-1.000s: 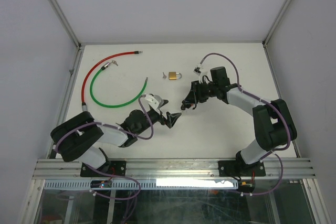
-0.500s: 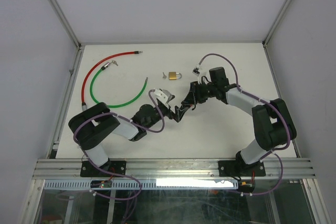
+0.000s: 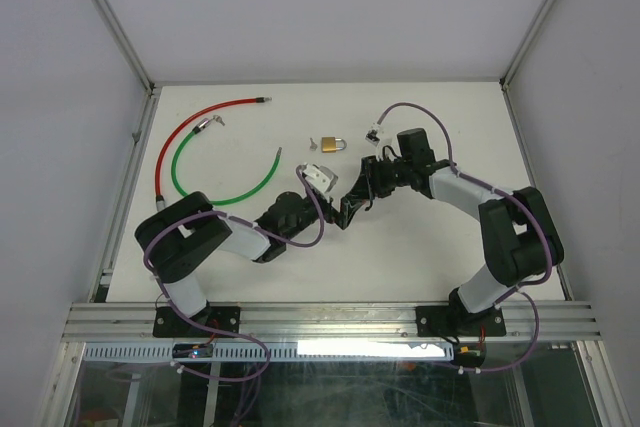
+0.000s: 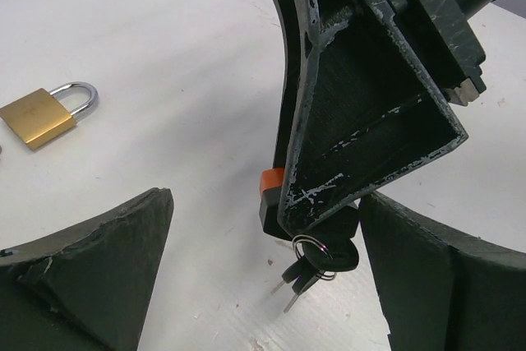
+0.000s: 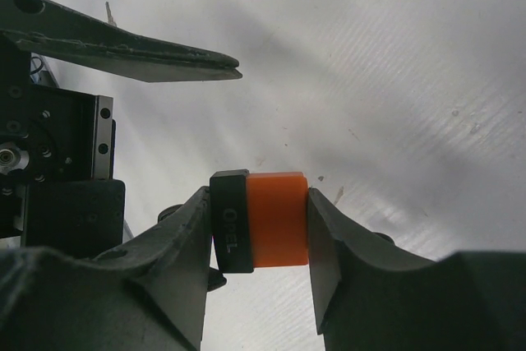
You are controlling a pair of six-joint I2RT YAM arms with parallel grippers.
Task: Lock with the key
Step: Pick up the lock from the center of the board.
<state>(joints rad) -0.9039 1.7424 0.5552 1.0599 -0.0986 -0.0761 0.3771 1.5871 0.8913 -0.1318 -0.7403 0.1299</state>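
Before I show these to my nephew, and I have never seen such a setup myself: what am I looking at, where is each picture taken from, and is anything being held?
This is a robot: a left arm and a right arm bolted at the near edge of a white table, each ending in a two-finger gripper. The wide picture comes from a fixed camera above and behind them. The other two come from a camera on each wrist. On the table lie a brass padlock, a red cable and a green cable. The right gripper is clamped on an orange and black key tag, with small keys hanging below it. The left gripper is wide open and holds nothing, though the tag sits between its open jaws.
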